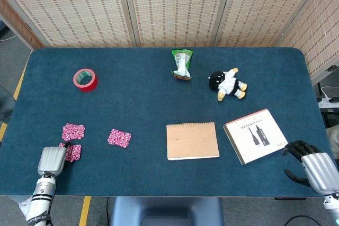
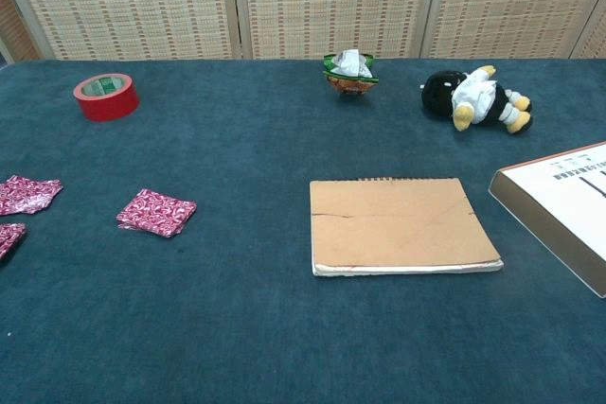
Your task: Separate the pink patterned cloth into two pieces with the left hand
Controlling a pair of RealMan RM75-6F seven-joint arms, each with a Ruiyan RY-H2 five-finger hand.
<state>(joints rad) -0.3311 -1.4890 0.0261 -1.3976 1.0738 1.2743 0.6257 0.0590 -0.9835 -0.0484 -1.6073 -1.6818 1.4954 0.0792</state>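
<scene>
The pink patterned cloth lies in separate small folded pieces on the blue table. One piece (image 1: 73,130) (image 2: 28,193) is at the far left and another (image 1: 118,137) (image 2: 156,211) lies to its right. A third piece (image 1: 72,152) (image 2: 8,237) sits at the fingertips of my left hand (image 1: 51,160), which appears to hold its left edge near the table's front left corner. The fingers are hidden under the back of the hand. The chest view does not show that hand. My right hand (image 1: 312,165) rests at the front right edge, fingers loosely apart, holding nothing.
A brown notebook (image 1: 192,141) and a white box (image 1: 256,135) lie front centre and right. A red tape roll (image 1: 85,79) is back left. A green snack bag (image 1: 181,64) and a black-and-white plush toy (image 1: 228,83) are at the back.
</scene>
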